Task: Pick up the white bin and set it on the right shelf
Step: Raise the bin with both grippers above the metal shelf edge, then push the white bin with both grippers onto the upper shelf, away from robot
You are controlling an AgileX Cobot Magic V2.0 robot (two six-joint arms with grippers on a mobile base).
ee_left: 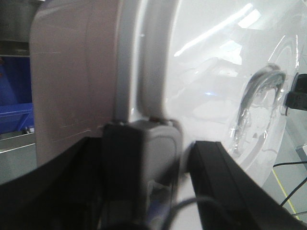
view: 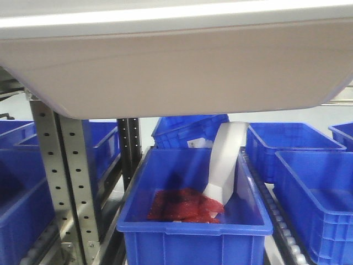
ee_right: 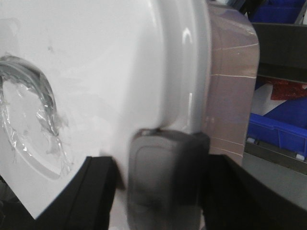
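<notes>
Both left claw [ee_left: 148,143] and right claw [ee_right: 165,160] clamp the white bin [view: 176,61]; we see red packets [view: 185,205] in a blue crate [view: 193,227]

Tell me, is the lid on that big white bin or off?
On. Both wrist views show the glossy lid seated flush against the white bin at its rim.

front blue crate [view: 193,227] holds red bags [view: 185,205], white curved sheet [view: 226,160]; other blue crates [view: 317,193] alongside.

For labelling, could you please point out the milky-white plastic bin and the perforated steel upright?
Milky-white plastic bin [view: 176,66]: exterior front-facing view, side wall.
Perforated steel upright [view: 77,176]: exterior front-facing view, holed front face.
</notes>
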